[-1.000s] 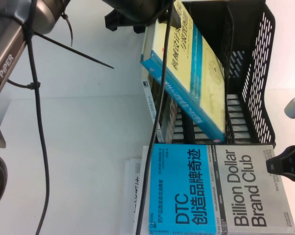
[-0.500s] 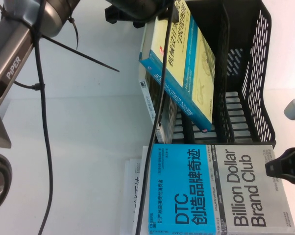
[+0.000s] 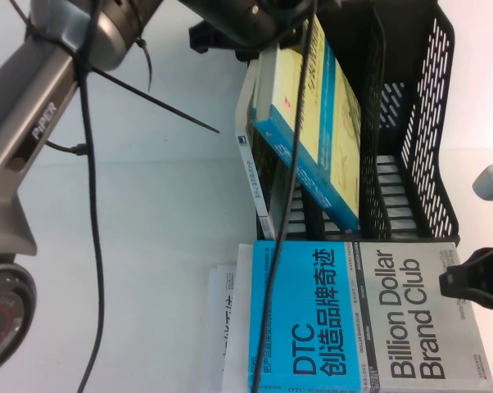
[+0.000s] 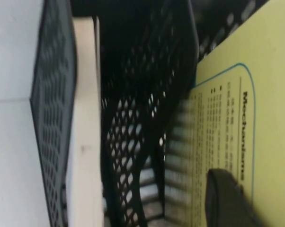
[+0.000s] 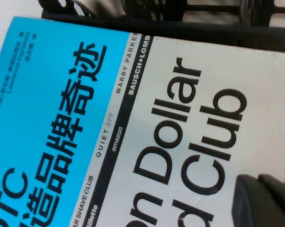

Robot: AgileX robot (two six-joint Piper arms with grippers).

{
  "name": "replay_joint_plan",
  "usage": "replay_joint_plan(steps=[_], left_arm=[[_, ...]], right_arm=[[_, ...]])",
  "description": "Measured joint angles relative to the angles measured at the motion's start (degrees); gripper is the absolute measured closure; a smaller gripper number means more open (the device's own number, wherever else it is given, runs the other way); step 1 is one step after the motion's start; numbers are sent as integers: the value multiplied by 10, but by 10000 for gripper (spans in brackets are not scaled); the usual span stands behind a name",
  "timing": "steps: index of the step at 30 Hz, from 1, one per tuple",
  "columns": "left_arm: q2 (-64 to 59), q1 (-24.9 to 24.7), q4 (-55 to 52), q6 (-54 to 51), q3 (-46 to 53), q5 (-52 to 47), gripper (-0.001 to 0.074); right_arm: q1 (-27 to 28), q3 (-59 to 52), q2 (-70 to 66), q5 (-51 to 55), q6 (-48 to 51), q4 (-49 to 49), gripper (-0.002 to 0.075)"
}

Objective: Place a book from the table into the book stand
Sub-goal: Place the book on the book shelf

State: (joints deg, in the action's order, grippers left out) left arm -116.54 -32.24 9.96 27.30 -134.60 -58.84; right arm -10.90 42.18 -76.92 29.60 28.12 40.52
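1. I have the left pincer (image 3: 267, 29) at the top centre of the high view, clamped on the upper end of the book (image 3: 316, 123); in the left wrist view one dark finger (image 4: 225, 198) lies flat against the yellow cover.
2. The book hangs down and away from the pincer, its long axis slanting from the top centre toward the lower right, and its bottom corner is already down inside the book stand (image 3: 418, 139).
3. It is tilted, not upright, leaning across a black divider, so I judge the coming move turns on swinging that axis in line with the slot.
4. The book looks thick, pale yellow, with a blue spine and band, black title and thin line drawings.
5. The right pincer (image 3: 476, 282) sits at the right edge over the blue-and-grey book (image 3: 369, 319) lying on the tabletop (image 3: 148, 246); I cannot tell how far it is open.
6. The left arm is clearly the one in play here.
7. A white book (image 3: 259, 164) stands at the stand's left side.
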Motion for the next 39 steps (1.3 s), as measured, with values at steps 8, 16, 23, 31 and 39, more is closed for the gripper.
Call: replay_joint_plan(steps=[8,16,23,31,39], left_arm=[[-26,-14,-10,17,0,-21,543],[-29,-20,-54,55,0,-15,543],[-29,-22,-60,85,0,-3,543],[-39,-47,-116,97,0,27,543],[-57,-62,-167,121,0,39,543]], right_arm=[[0,0,-6,3,0,11,728],[0,0,-7,4,0,11,728],[0,0,-7,4,0,16,728],[0,0,-7,2,0,21,728],[0,0,-7,2,0,22,728]])
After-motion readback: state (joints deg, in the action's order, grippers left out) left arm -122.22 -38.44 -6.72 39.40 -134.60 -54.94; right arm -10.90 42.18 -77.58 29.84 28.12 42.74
